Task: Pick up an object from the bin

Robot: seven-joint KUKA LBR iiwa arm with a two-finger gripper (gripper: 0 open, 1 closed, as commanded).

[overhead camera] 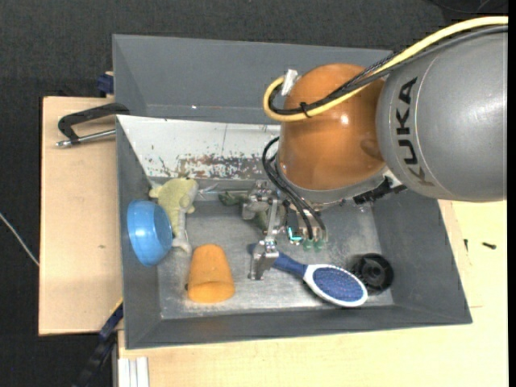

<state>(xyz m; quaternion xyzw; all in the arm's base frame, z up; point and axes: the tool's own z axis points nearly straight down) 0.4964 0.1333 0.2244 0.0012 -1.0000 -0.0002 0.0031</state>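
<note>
We judge this the grasp step: the tool (264, 258) sits at the handle of the blue brush (329, 283); we cannot tell its opening. Next: close squarely, lift.

Bright, even light; white glare on the bin (193, 139)'s back wall; glossy sheen on the orange cover (322, 127).

Arm (451, 111) reaching from right, orange-covered wrist (326, 127), hand (263, 264) pointing down

Grey metal bin (419, 297), dull, its floor scratched and speckled. The blue bowl (148, 232) shines, smooth plastic. The orange cup (210, 273) looks matt. The pale toy (176, 196) looks fuzzy cloth. The arm's orange cover (330, 127) gleams glossy.
</note>
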